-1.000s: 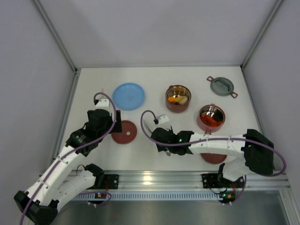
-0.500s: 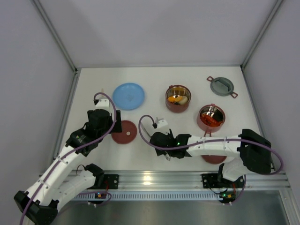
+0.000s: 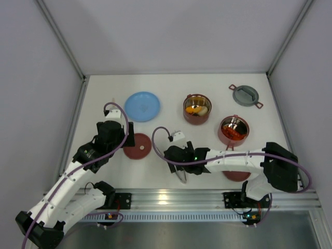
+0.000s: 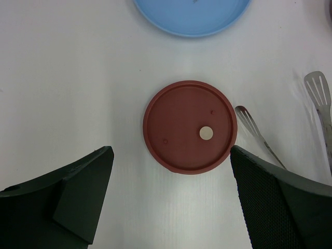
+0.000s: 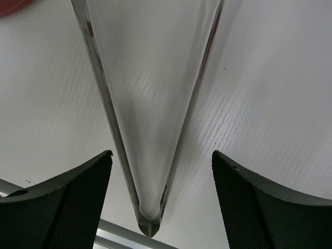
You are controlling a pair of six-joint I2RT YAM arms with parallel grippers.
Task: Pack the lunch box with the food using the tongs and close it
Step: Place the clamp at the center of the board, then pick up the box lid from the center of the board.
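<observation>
Right gripper (image 5: 161, 155), just widened, released the tongs (image 5: 102, 88) onto the table (image 5: 270, 78); left gripper (image 4: 170, 153) hung fully spread above a red lid (image 4: 181, 129). Packing seemingly finished; closing the lunch box (image 3: 197, 121) remained.

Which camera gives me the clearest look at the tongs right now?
Right wrist: the tongs fill the frame, both slim arms meeting in a V. Left wrist catches only their two tips at its right edge; top external shows just a thin sliver.
</observation>
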